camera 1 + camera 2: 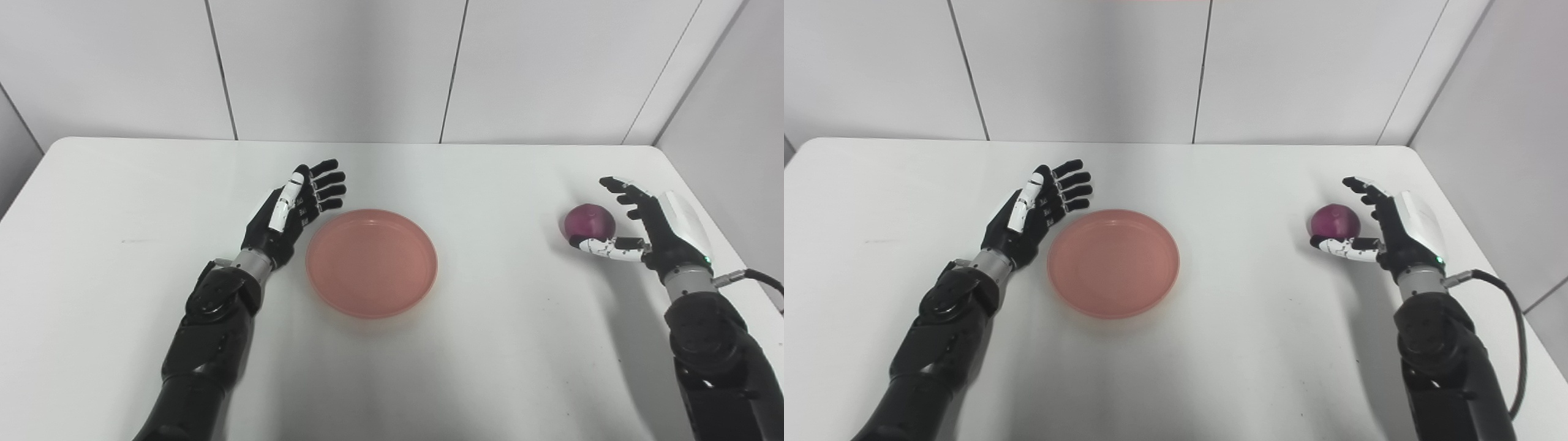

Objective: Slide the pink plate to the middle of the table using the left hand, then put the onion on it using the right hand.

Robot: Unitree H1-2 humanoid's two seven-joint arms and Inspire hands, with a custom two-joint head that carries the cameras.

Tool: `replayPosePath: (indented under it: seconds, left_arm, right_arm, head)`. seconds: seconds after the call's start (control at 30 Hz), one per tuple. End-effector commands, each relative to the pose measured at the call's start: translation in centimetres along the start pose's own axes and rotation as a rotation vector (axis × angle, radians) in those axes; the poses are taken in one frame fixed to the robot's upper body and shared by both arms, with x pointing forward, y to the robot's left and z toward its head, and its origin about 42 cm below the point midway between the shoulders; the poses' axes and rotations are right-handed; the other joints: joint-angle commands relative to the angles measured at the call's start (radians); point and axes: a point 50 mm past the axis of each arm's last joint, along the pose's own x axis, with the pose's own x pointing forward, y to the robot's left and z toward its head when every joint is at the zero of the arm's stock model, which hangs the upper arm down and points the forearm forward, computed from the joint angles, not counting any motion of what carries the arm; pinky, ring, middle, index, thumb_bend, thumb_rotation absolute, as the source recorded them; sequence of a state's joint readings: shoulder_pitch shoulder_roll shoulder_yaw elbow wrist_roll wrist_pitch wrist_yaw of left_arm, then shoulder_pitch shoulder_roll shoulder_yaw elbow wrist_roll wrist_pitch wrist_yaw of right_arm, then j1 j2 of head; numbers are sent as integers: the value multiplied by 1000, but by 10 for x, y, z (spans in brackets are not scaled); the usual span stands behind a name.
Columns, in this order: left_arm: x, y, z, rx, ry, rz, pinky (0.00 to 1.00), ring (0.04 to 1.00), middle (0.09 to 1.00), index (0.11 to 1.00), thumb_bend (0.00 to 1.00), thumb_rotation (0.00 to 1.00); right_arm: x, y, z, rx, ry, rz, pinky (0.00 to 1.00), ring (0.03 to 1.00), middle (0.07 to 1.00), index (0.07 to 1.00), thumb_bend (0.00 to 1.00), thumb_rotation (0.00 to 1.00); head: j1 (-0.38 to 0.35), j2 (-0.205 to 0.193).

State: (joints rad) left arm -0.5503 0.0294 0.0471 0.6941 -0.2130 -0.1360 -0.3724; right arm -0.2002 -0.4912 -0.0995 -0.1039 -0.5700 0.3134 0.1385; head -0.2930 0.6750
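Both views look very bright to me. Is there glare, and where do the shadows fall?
Left eye view: even, soft light; the white table looks washed out, but shows no sharp glare; faint shadows lie under the pink plate and by the onion. Right eye view: the same, with soft shadows beside both arms; the left hand and right hand look sharp.

Round pink plastic plate (pixel 372 263) lies flat on white worktop (pixel 122 202), approx. centre. Left hand (pixel 293 212) just beside plate's left rim, toward the back, fingers (pixel 327 179) spread. Round purple onion (pixel 589 222) on worktop far right, well apart from plate. Right hand (pixel 643 229) just right of onion, thumb under its near side.
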Motion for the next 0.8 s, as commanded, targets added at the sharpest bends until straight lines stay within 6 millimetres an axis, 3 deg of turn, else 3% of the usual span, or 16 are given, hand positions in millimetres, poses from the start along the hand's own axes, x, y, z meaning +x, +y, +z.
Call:
replayPosePath:
  seconds: [0.0, 0.77]
  left_arm:
    - [-7, 6, -11, -14, 43, 13, 798, 814, 816, 794, 415, 1000]
    - [-8, 8, -12, -15, 50, 22, 795, 809, 807, 778, 415, 1000]
  right_arm:
    - [13, -19, 9, -12, -29, -67, 750, 823, 841, 837, 1000, 253]
    - [41, -5, -2, -23, 7, -15, 753, 830, 851, 837, 1000, 252]
  head:
    - [1, -1]
    - [-17, -5]
